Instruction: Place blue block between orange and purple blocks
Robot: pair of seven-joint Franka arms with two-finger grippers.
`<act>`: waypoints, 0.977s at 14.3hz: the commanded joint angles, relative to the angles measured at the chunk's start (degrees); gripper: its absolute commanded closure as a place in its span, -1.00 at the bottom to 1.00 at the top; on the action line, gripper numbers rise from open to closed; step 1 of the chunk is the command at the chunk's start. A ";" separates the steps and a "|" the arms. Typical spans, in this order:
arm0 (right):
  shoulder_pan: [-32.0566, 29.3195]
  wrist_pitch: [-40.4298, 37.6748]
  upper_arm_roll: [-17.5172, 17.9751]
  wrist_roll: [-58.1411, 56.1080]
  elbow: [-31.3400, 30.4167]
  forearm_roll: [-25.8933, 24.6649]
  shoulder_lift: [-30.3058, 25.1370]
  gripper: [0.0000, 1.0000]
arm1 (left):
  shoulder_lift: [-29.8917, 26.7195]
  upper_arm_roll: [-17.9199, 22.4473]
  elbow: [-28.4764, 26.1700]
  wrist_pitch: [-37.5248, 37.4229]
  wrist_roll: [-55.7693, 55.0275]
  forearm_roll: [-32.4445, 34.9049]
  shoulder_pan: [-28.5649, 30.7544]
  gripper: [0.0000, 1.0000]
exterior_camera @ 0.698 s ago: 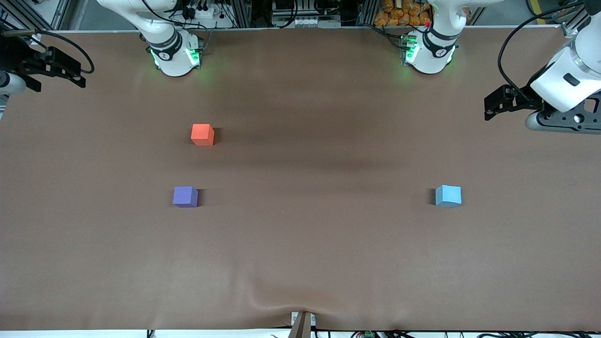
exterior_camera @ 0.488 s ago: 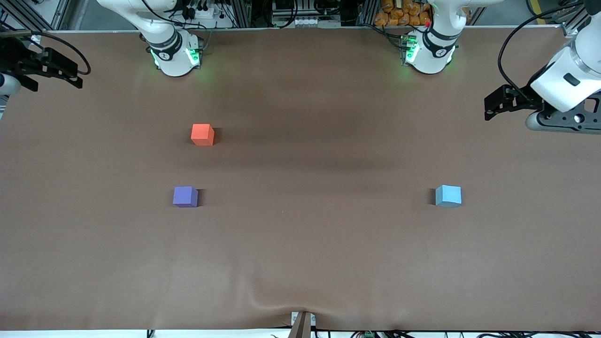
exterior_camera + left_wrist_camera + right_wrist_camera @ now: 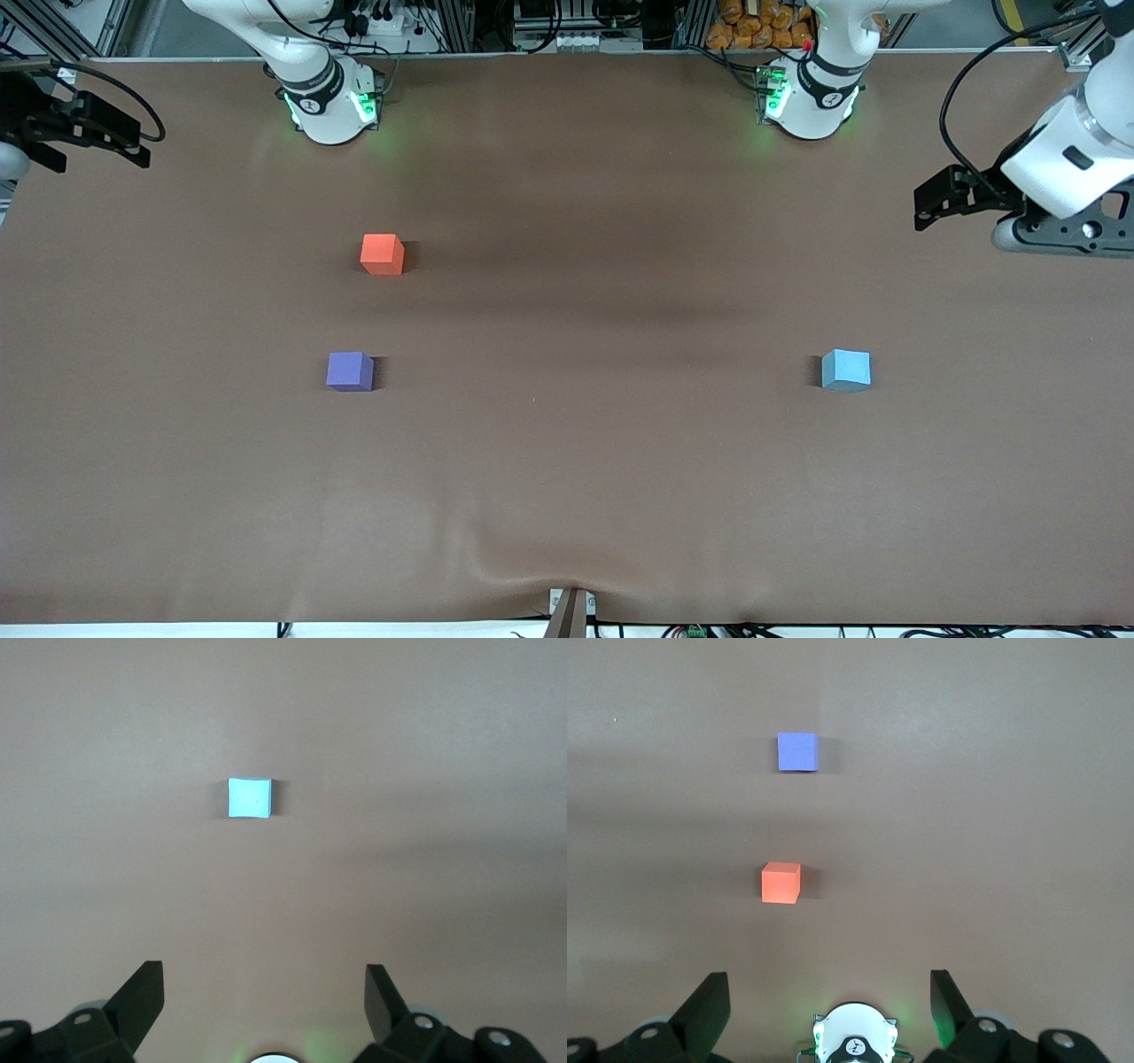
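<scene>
My left hand (image 3: 264, 992) hangs spread over the worktop (image 3: 620, 461), right hand (image 3: 829, 992) spread too, waiting. Blue block (image 3: 846, 369) looks light and matte; I'd pinch two flat sides.

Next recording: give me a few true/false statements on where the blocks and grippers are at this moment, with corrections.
1. The blue block lies toward the left arm's end of the table. True.
2. The left gripper holds the blue block. False: its jaws are open and empty.
3. The orange block is nearer the front camera than the purple block. False: it is farther.
4. The right gripper is open. True.
5. The orange and purple blocks touch. False: they are apart.
</scene>
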 commanded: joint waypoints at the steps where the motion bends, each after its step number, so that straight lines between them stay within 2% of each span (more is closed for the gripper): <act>1: -0.13 -0.04 0.12 0.74 -0.98 -1.00 -1.26 -1.00 | 4.79 0.02 1.04 0.62 -0.53 0.05 1.22 -1.00; 4: -0.22 -0.12 0.12 0.83 -0.98 -1.00 -1.09 -1.00 | 11.47 0.02 0.69 5.88 -0.53 0.49 1.58 -1.00; 7: -0.31 -0.12 0.12 0.83 -0.98 -0.91 -1.00 -1.00 | 17.19 -0.07 -2.28 12.99 -0.53 5.05 0.96 -1.00; 9: -0.48 -0.12 0.12 0.92 -0.98 -1.00 -1.00 -1.00 | 18.87 -0.07 -8.33 20.62 -0.61 5.68 1.13 -1.00; 12: -0.57 -0.21 0.12 1.01 -0.98 -0.82 -1.00 -1.00 | 19.49 0.02 -20.20 34.67 -0.61 5.68 2.36 -1.00; 14: -0.48 -0.47 0.12 1.01 -0.98 -0.74 -1.00 -1.00 | 22.99 0.02 -21.81 41.21 -0.44 5.94 3.94 -1.00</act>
